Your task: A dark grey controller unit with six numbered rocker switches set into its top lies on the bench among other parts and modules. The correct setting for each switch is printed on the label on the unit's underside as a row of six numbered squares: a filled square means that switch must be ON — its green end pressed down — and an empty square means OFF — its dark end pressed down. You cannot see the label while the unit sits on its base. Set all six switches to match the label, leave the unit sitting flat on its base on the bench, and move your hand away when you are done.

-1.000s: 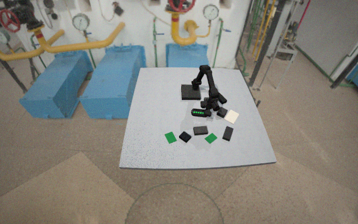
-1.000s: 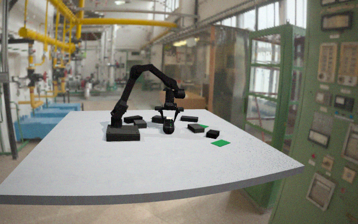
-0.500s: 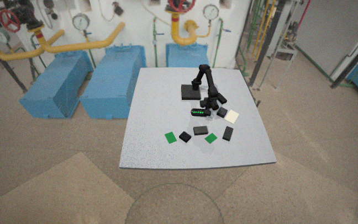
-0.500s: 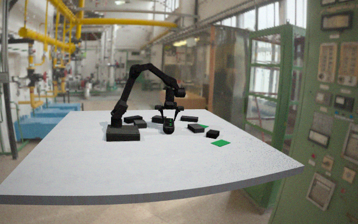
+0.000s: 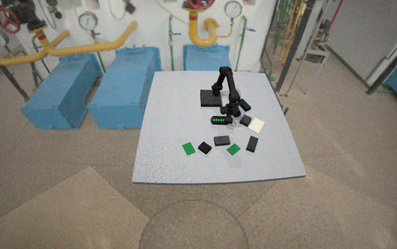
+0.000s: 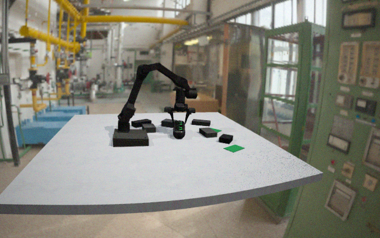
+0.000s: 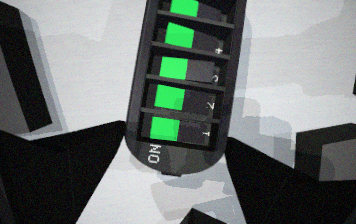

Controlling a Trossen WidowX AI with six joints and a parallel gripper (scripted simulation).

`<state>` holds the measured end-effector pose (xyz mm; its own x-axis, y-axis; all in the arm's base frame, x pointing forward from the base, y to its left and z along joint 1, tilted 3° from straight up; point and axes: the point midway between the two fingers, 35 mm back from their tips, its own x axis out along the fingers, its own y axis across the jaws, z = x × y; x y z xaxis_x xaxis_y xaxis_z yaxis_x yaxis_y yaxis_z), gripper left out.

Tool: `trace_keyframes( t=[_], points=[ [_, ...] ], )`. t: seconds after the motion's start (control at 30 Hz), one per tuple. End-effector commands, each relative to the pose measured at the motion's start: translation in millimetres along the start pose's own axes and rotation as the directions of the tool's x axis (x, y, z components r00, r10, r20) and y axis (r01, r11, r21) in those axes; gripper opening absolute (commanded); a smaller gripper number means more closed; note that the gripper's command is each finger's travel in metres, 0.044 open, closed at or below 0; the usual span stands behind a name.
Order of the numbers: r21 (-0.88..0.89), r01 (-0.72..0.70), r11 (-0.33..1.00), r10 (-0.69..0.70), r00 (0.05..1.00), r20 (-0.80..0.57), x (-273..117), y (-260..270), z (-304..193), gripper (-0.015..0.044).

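The dark controller unit (image 5: 218,121) (image 6: 179,129) (image 7: 185,112) is held by one end, switches up. It appears raised off the bench and tilted, its far end in the exterior view higher. My gripper (image 5: 229,119) (image 6: 179,122) (image 7: 176,135) is shut on it, one finger against each long side near switch 1. In the wrist view switches 1 to 4 and part of another show green on the ON side and dark on the numbered side. Which ends are pressed down is hard to tell. The underside label is hidden and the sixth switch is out of the wrist view.
A dark block (image 5: 245,120) and a cream plate (image 5: 257,125) lie right of the unit, a black module (image 5: 244,105) behind. Dark blocks (image 5: 222,140) and green cards (image 5: 189,148) (image 6: 234,148) lie toward the front. The arm's base (image 5: 211,99) stands behind the unit.
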<state>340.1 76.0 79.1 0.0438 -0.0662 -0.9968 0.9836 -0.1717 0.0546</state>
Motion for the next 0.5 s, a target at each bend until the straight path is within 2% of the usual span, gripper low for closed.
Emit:
trace_keyframes(
  t=[0.0, 0.47],
  points=[
    [0.001, -0.009, 1.0, 0.009, 1.0, -0.009, -7.1, 0.2, 4.6, 0.0336],
    [0.001, -0.009, 1.0, 0.009, 0.999, -0.037, -15.3, 0.2, 12.9, 0.0336]
  ],
)
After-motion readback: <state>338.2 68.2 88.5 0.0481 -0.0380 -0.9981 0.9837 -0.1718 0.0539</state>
